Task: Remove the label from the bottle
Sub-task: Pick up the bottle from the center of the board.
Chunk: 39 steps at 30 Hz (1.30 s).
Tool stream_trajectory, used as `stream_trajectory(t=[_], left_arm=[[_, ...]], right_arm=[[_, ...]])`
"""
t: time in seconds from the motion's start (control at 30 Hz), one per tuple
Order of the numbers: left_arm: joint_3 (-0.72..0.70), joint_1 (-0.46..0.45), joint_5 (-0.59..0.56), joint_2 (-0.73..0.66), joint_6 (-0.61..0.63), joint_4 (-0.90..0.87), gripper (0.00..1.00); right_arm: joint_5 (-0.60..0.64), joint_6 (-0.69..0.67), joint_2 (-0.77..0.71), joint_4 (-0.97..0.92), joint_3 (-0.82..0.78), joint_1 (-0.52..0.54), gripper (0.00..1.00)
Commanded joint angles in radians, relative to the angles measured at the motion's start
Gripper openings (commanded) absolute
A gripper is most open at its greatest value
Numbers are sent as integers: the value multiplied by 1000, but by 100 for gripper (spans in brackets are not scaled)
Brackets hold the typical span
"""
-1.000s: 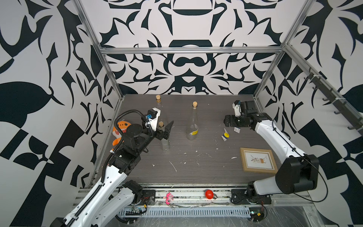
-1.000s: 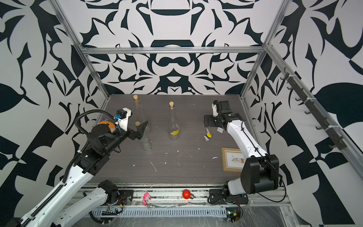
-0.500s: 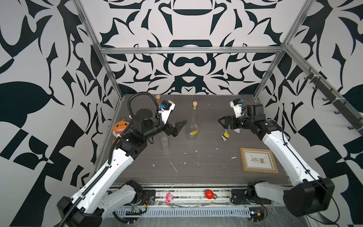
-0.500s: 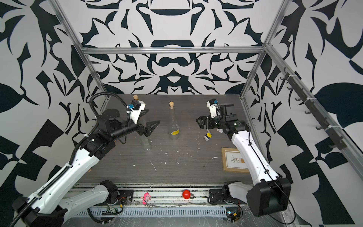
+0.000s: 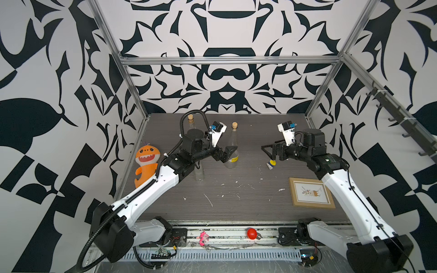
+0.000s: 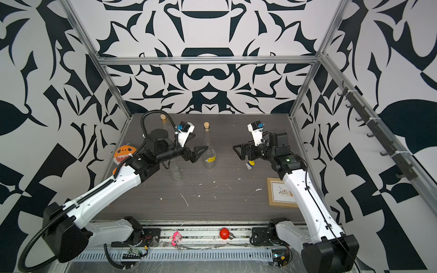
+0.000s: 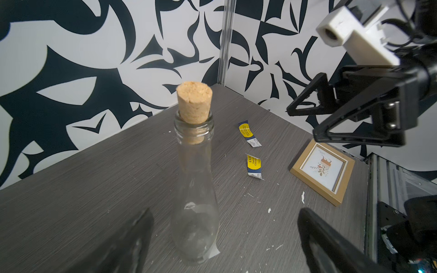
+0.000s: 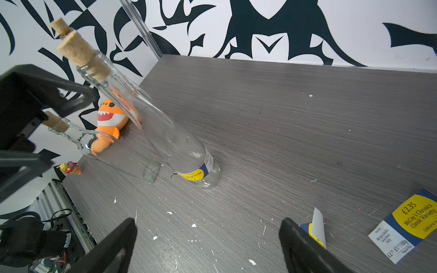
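In both top views the left arm [image 5: 151, 189] stretches level over the table [image 5: 248, 208]. The left gripper [image 5: 227, 153] is wide open and empty, just at 9 o'clock of the corked glass bottle [image 5: 234, 138], which stands upright with its yellow label [image 5: 234, 160] low down. The right gripper [image 5: 267, 151], equally open and empty, hovers at 3 o'clock, well apart.

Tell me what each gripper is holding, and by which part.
Nothing is held. The left gripper and right gripper are both open, neither touching the labelled bottle.
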Motion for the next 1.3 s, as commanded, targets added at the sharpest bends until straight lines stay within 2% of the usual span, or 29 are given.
stream_trajectory(t=[0.0,0.57,0.87,1.0,1.27], left_arm=[[2,-5,-37,56,-35,120,99],[78,-5,-41,249,-72,335,100],[128,-5,-43,280,-50,349,87],[140,-5,-61,291,-30,354,86],[169,-5,-37,322,-9,375,56]], right_arm=[[-22,0,-40,27,-4,4,97],[-31,-19,-75,2,-37,4,97],[-37,-22,-60,19,-50,5,97],[-41,-22,-53,22,-50,5,97],[-45,-25,-53,22,-53,4,97]])
